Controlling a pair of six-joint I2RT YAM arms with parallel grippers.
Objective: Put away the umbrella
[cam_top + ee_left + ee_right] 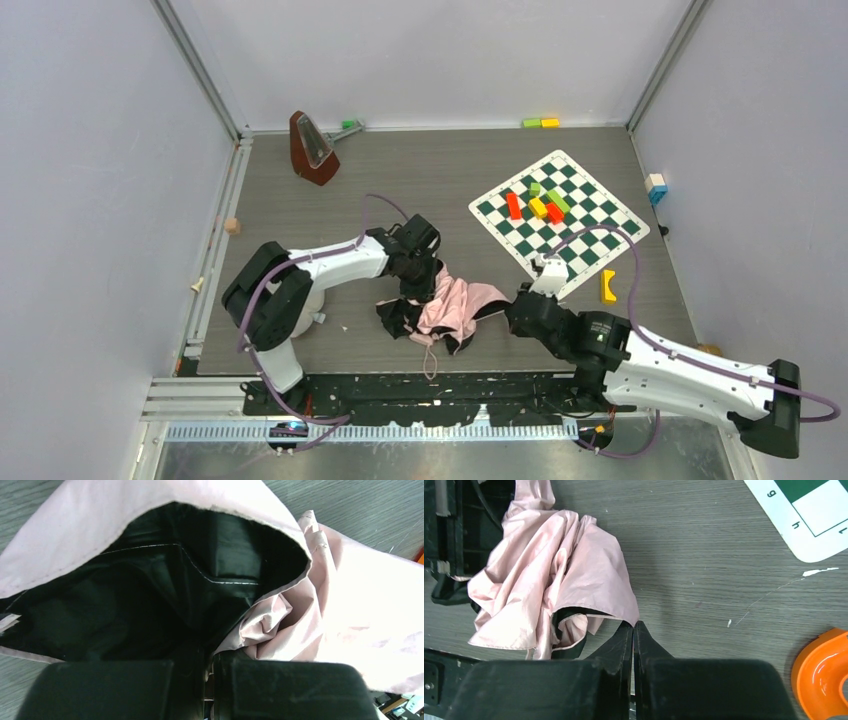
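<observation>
Right wrist: right gripper (634, 626) closed at umbrella (549, 570) corner; left gripper (207, 662) closed, apparently pinching its fabric.

The white-and-black left arm (330, 262) reaches right from its base with the wrist bent downward. Its black two-finger left gripper (207, 667) has the jaws pressed together on a fold of the black-and-pink fabric folding umbrella (150, 605). The white-and-black right arm (680, 375) stretches low toward the left, and its black right gripper (634, 627) slants down, jaws closed tight with the tips meeting.
</observation>
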